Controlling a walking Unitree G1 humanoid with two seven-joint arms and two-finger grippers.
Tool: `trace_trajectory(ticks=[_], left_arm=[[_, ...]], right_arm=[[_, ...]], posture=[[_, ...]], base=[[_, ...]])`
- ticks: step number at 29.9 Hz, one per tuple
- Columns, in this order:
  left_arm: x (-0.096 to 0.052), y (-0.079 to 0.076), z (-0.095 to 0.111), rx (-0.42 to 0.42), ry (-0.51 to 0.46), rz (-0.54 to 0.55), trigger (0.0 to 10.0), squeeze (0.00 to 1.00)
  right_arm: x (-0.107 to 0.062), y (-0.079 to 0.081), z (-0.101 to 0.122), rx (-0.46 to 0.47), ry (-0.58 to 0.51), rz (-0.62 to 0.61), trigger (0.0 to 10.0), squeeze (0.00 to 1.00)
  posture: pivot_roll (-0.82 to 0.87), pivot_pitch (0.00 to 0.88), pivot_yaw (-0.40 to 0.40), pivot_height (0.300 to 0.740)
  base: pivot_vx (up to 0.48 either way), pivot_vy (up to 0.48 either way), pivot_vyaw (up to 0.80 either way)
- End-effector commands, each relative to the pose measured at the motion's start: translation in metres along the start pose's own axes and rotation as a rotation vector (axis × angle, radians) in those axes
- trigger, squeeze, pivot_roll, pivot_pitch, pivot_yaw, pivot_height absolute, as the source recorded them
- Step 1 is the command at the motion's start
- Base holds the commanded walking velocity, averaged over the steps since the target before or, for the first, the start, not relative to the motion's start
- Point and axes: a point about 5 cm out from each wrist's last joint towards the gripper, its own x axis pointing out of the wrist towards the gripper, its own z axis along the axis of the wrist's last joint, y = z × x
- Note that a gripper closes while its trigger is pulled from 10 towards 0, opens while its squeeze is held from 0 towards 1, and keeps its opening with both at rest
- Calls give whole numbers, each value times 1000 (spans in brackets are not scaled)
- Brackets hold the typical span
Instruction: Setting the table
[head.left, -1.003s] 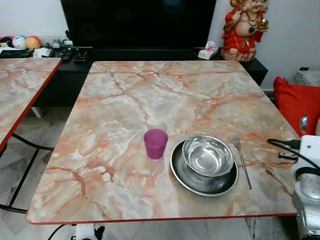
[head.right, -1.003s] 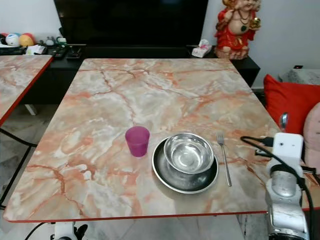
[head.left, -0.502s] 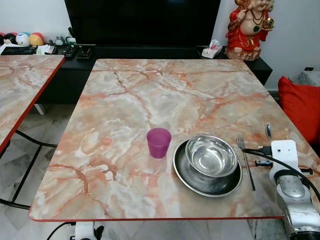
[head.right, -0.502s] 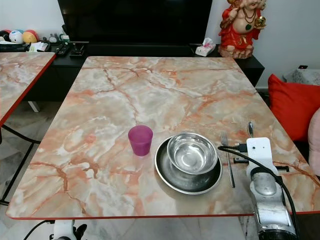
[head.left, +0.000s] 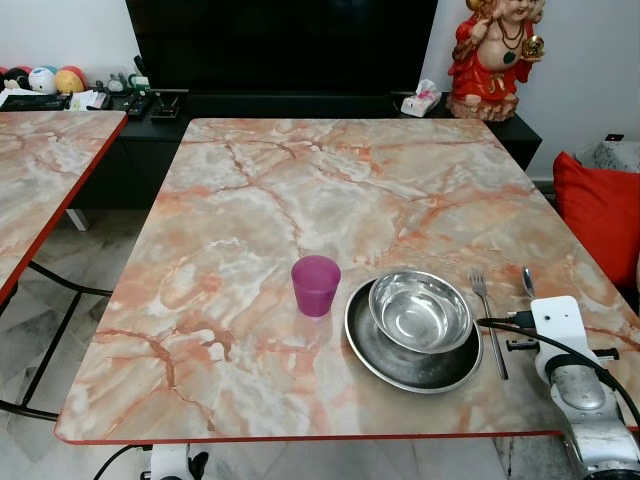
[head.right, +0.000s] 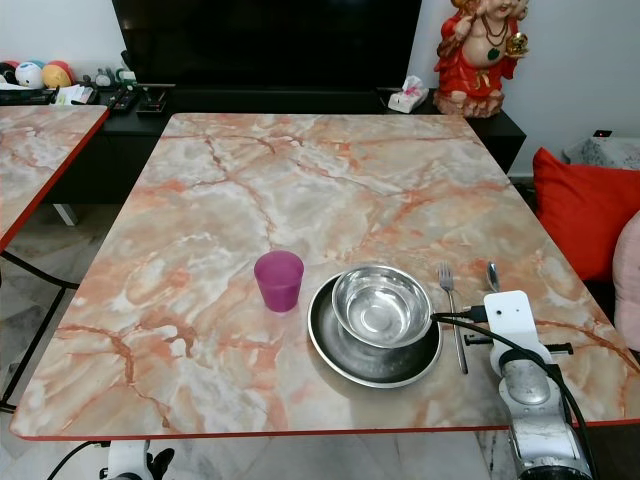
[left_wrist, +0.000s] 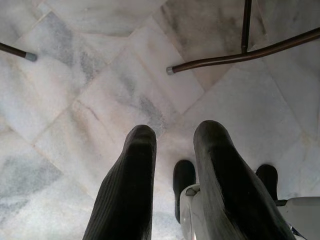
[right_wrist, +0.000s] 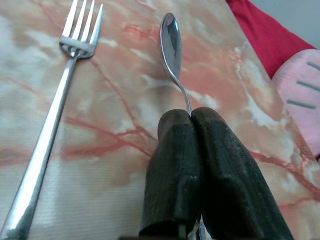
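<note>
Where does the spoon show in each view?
Left eye: spoon right of the fork, ahead of the right hand.
Right eye: spoon, same spot.
Right wrist: spoon pinched in the right hand.
Left wrist: floor, no spoon.
Shared landmark: the fork.

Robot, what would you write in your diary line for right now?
task: setting table | right gripper: shut on spoon, beside fork | left gripper: idle over floor | bowl in plate, cup beside
</note>
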Motion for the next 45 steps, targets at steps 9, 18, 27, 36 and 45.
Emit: trace_trajectory(ticks=[9,18,27,36,45], left_arm=[[0,2,0,4,14,5,10000,0],[1,1,1,3,10,4,10000,0],[1,0,1,2,8,4,10000,0],[0,0,1,1,4,6,10000,0],[0,0,1,2,3,9,10000,0]], right_arm=[[2,11,-2,10,7,17,10000,0],[0,19,-3,43,15,15,10000,0],[1,19,-8,61,60,2,10000,31],[0,23,-7,98,62,18,10000,0],[0,24,3,162,10,34,10000,0]], posture=[[22,0,-16,740],[24,0,-16,740],[22,2,-17,740],[25,3,-18,740],[25,3,-19,740]], base=[[0,0,0],[0,0,0],[0,0,0],[0,0,0],[0,0,0]])
